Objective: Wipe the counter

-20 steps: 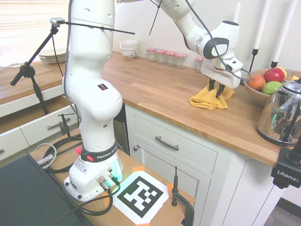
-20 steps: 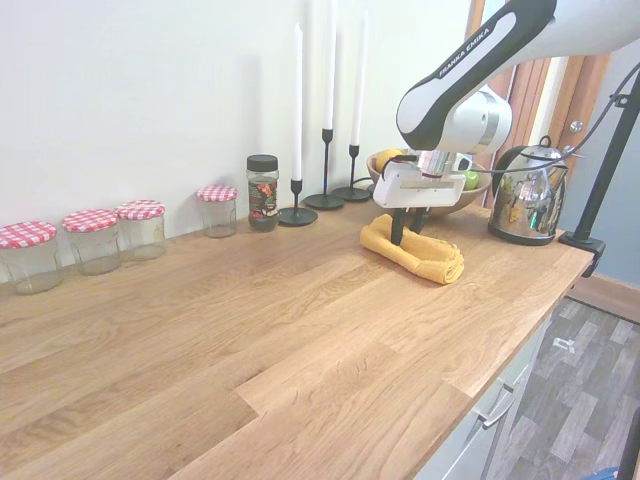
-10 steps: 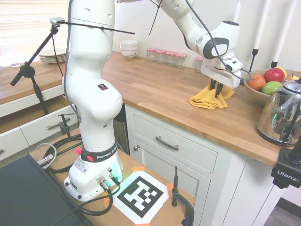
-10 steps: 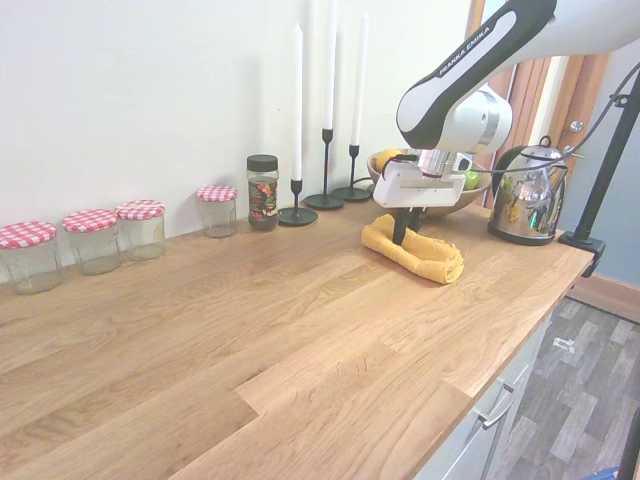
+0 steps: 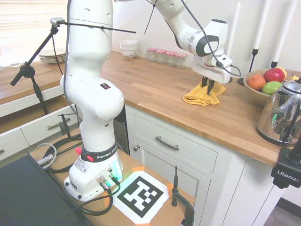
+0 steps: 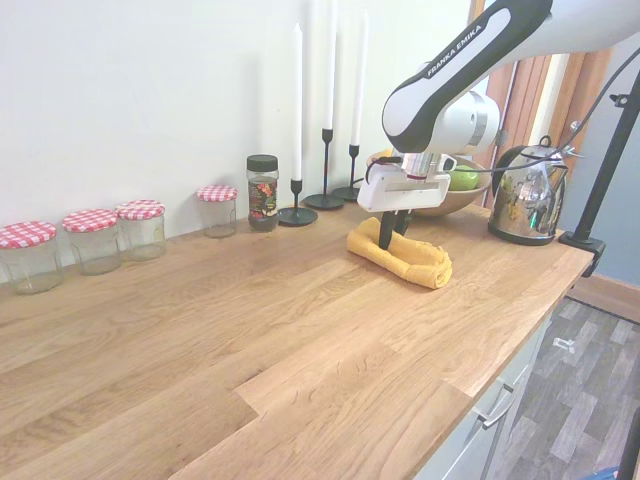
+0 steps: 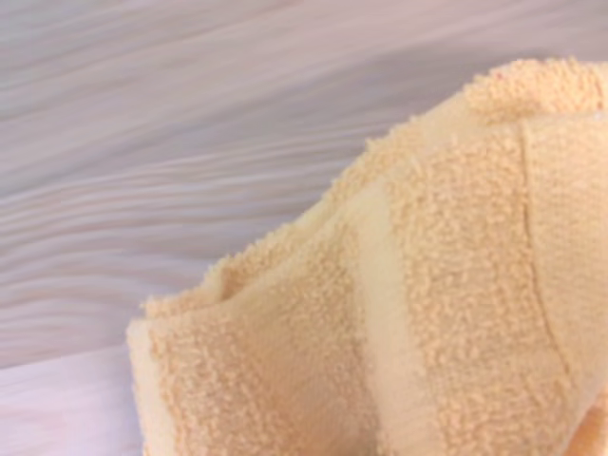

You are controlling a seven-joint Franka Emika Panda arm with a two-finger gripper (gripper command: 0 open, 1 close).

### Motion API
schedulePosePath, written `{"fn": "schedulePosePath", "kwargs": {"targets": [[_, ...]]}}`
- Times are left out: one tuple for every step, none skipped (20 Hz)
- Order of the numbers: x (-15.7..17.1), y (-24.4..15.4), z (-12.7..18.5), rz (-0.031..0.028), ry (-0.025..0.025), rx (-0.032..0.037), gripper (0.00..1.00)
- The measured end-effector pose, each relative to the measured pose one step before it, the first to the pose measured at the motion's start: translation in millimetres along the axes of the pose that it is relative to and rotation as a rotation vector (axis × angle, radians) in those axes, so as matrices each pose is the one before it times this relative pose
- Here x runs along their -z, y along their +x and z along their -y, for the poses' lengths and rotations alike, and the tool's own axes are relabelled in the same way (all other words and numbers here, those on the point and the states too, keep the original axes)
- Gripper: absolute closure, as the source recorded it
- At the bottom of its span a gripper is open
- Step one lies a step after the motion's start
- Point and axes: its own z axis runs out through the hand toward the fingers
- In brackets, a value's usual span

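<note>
The end effector [image 6: 390,234] is clamped on a bunched yellow terry cloth [image 6: 405,259] lying on the butcher-block counter [image 6: 260,330] near the fruit bowl [image 5: 256,87] — soft, light, likely to fold; best pinched mid-bunch.

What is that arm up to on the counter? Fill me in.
The white Franka arm is wiping the wooden counter. Its hand is pressed down into a bunched yellow cloth, fingers closed on the fabric, and it has dragged the cloth along the counter, away from the fruit bowl and kettle and toward the checked-lid jars.
</note>
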Motion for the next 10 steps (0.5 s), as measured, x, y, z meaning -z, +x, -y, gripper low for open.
{"fn": "schedulePosePath", "kwargs": {"targets": [[-0.45,-8.3,5.62,-0.0031,-0.00343,0.00898,1.0],[-0.37,-8.27,5.2,-0.00456,-0.00391,0.00818,1.0],[0.0,-7.37,4.51,-0.00597,-0.00339,0.00791,1.0],[-0.27,-6.94,4.32,-0.00226,-0.00268,0.00518,1.0],[-0.04,-7.1,4.02,-0.0035,-0.0022,0.00788,1.0],[0.18,-7.18,4.08,-0.00187,-0.00181,0.00666,1.0],[-0.08,-7.32,4.41,-0.00076,-0.0031,0.00643,1.0],[0.08,-7.29,4.09,0.0005,-0.00123,0.00614,1.0],[0.21,-7.57,4.45,-0.00243,-0.00226,0.00833,1.0],[-0.2,-7.87,5.1,-0.0039,-0.00229,0.00771,1.0]]}}
